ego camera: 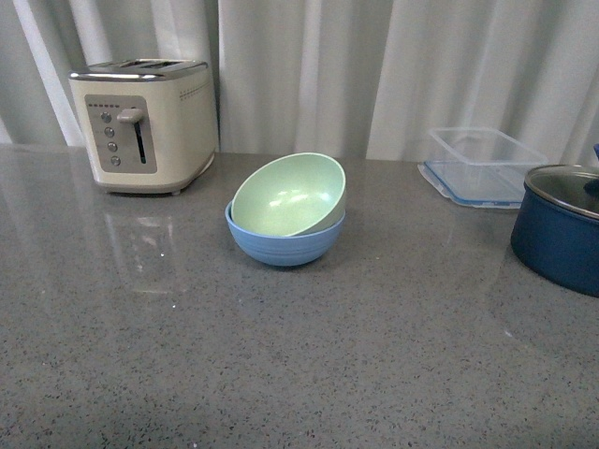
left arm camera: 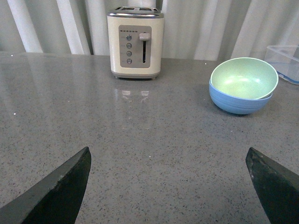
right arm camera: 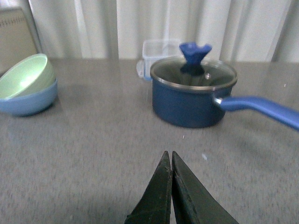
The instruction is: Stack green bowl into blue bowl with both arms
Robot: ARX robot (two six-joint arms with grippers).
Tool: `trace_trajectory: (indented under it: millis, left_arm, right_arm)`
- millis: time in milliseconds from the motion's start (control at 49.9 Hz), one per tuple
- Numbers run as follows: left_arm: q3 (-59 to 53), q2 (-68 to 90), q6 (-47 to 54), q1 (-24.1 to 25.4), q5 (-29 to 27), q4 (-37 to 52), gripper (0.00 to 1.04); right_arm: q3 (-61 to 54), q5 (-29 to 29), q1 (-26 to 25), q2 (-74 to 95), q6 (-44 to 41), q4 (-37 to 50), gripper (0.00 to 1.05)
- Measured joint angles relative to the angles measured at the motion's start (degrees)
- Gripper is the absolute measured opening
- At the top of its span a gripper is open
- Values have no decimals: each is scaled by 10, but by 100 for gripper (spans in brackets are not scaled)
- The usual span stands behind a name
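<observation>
Left gripper (left arm camera: 168,186): fingers were spread wide apart above bare countertop (ego camera: 281,355), nothing held.
Right gripper (right arm camera: 171,186): fingertips were pressed together, nothing between them.
Green bowl (ego camera: 290,194): was seated tilted inside the blue bowl (ego camera: 285,245), mid-counter.
Navy saucepan (ego camera: 559,229): was seen at the right, glass lid on.
Clear container (ego camera: 482,161): was placed behind the saucepan; possibly resting on its lid.
Toaster (ego camera: 145,122): was set far left, near the curtain (ego camera: 374,65).

Green bowl (right arm camera: 25,74) tilted in blue bowl (right arm camera: 29,100) (fingertips (right arm camera: 171,161) together)
</observation>
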Motion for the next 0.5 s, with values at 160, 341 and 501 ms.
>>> trace_trajectory:
  millis: [160,341,501]
  left_arm:
    - [0,0,0,0,0,0,98]
    - [0,0,0,0,0,0,98]
    - [0,0,0,0,0,0,98]
  right_arm:
    - [0,-1,0,-48,0,-35,1]
    - [0,-1,0,-49,-1,-36,33]
    - [0,-1,0,-49,-1,-36,61]
